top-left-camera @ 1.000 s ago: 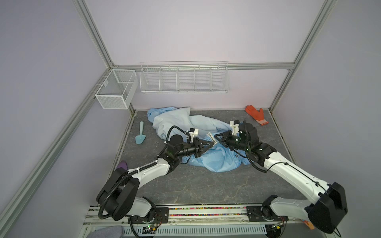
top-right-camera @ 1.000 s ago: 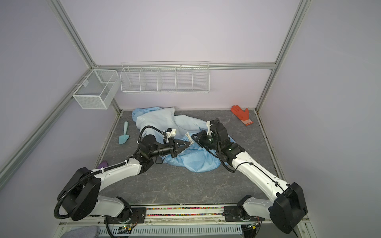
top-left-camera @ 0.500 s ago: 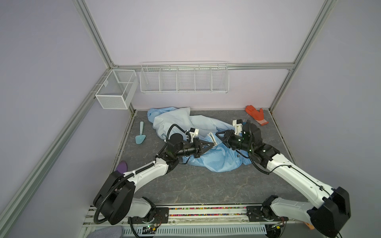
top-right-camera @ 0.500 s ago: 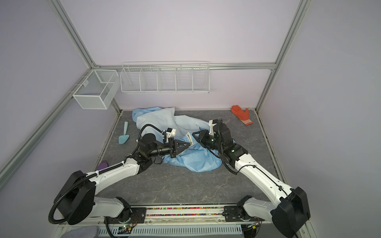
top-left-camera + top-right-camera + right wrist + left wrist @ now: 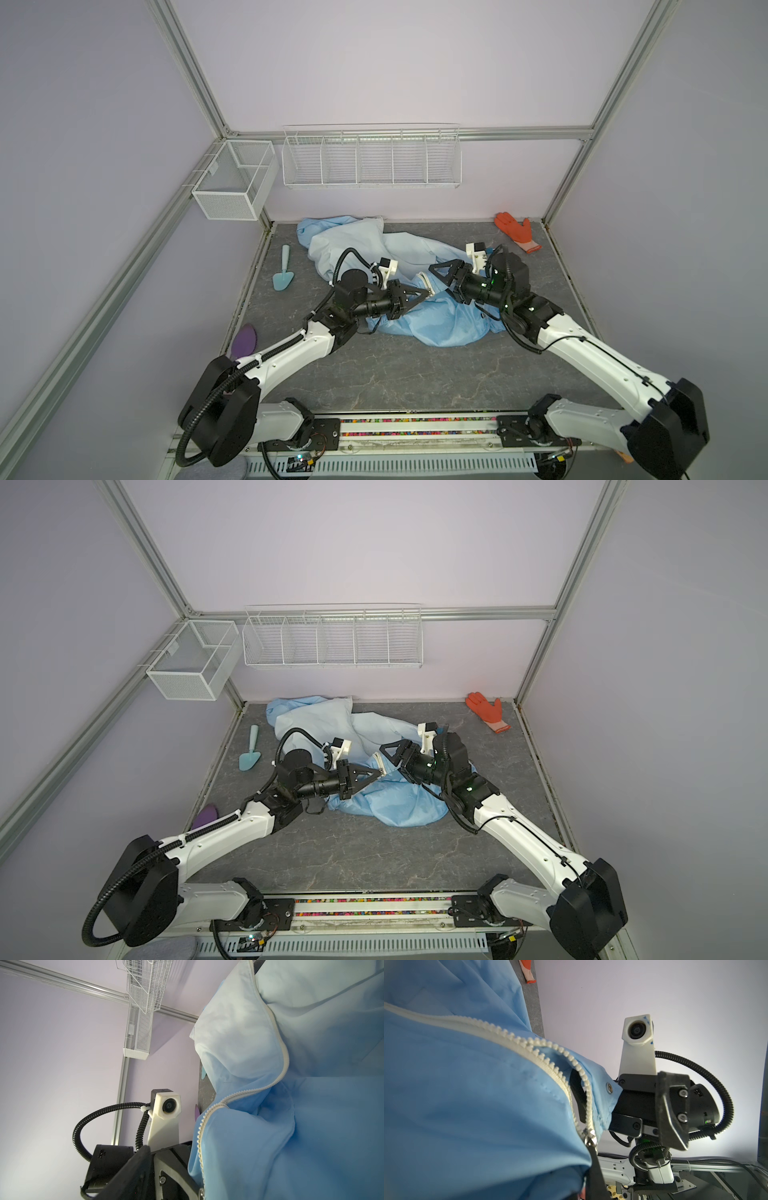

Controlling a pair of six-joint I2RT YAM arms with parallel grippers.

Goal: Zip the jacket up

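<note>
Jacket (image 5: 440,328) lies crumpled mid-table, under and btw both grippers. Its pale end is bunched toward the back wall (image 5: 374,83), the bluer end toward the arm bases. L gripper (image 5: 423,296) is clamped on the zipper pull (image 5: 590,1138). Just past the pull the white zipper (image 5: 508,1039) gapes in two tooth rows, which meet again farther on. R gripper (image 5: 441,279) faces it tip to tip, near, jaws spread apart. The jacket's corner w/ metal snap (image 5: 609,1091) hangs in front of them; contact can't be told.

Room: bare grey table (image 5: 395,374) on the base side of both grippers, plus a strip outboard of the R gripper to the side edge. Jacket bulk fills the far side.

Around:
- orange glove (image 5: 515,230): beyond R gripper, by the back corner, well apart from the jacket
- teal trowel (image 5: 283,276): outboard of L gripper, near the table edge
- purple thing (image 5: 244,338): by the L arm, at the edge, partly hidden
- wire rack (image 5: 370,160) and mesh basket (image 5: 232,183): on the walls, higher than both grippers
</note>
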